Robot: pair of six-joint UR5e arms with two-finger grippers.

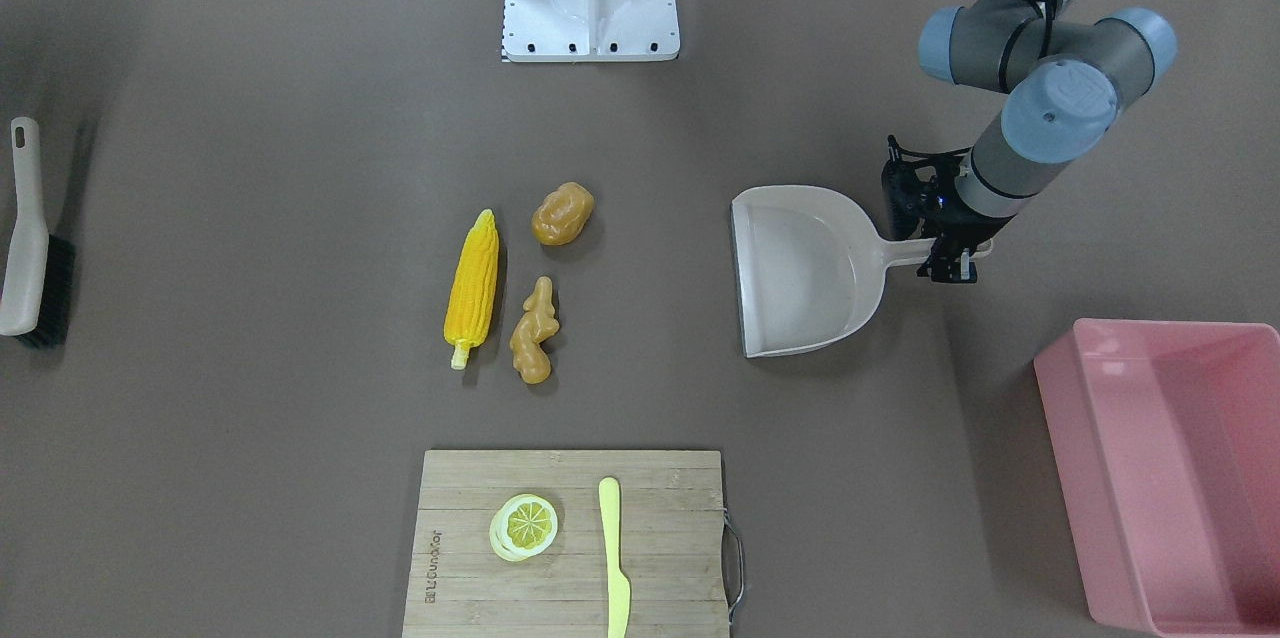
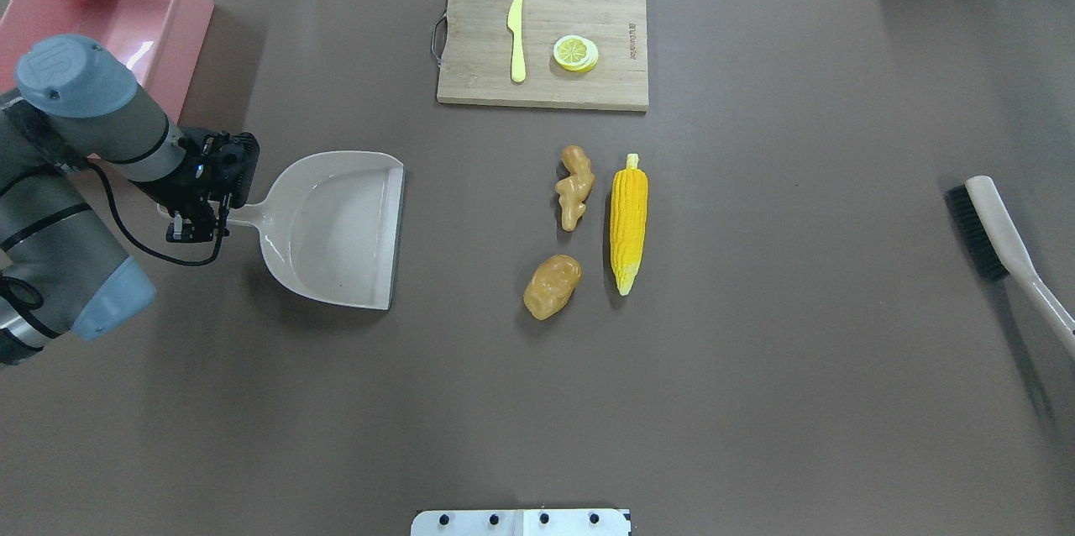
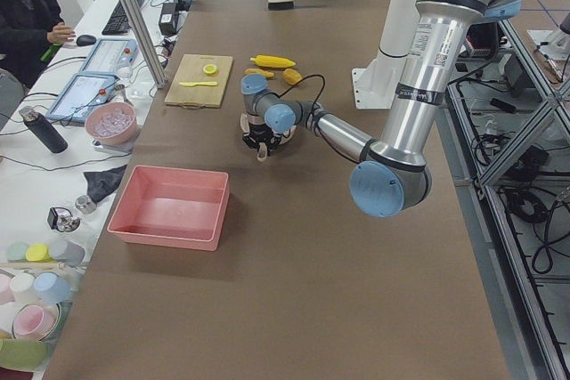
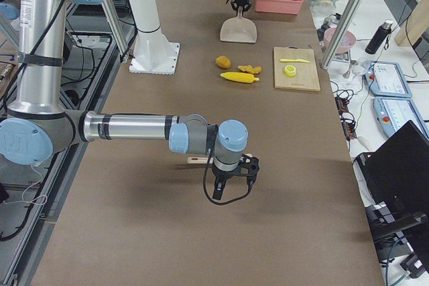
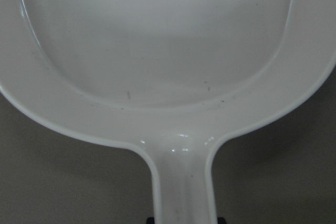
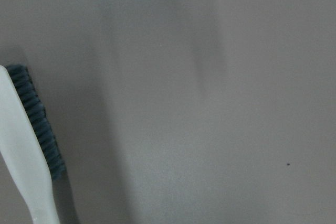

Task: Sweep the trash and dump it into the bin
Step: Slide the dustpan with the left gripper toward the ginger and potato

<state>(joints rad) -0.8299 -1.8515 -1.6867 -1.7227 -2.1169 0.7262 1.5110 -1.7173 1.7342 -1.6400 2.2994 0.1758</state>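
1. The brown table [image 2: 756, 402] carries everything.
2. The pink bin [image 1: 1180, 438] stands upright at the table's left end, on the far side from the robot. It is near the dustpan's handle and well apart from the trash.
3. The wooden cutting board [image 2: 470, 57] lies at the far edge of the table, beyond the trash.
4. The beige dustpan [image 2: 336, 225] lies flat on the table between the bin and the trash. Its open mouth faces the trash but does not touch it.
5. The brush [image 2: 1004, 229] lies on the table at the right end, well apart from the trash.
6. The left gripper [image 2: 200, 223] is at the end of the dustpan's handle. Its fingers are pressed on either side of the handle, pinching it.
7. The right gripper [image 4: 231, 189] shows only in the right side view, pointing down over the table near the brush. It is spread wide.
8. The yellow corn cob [image 2: 629, 217] lies mid-table, the trash piece nearest the brush.
9. The pale yellow knife [image 2: 516, 36] lies on the board.
10. The ginger-like root [image 2: 574, 187] lies just beside the corn cob, on its dustpan side.
11. The potato-like lump [image 2: 552, 286] sits near the root, closer to the robot.
12. The lemon slice [image 2: 575, 53] rests on the board beside the knife.
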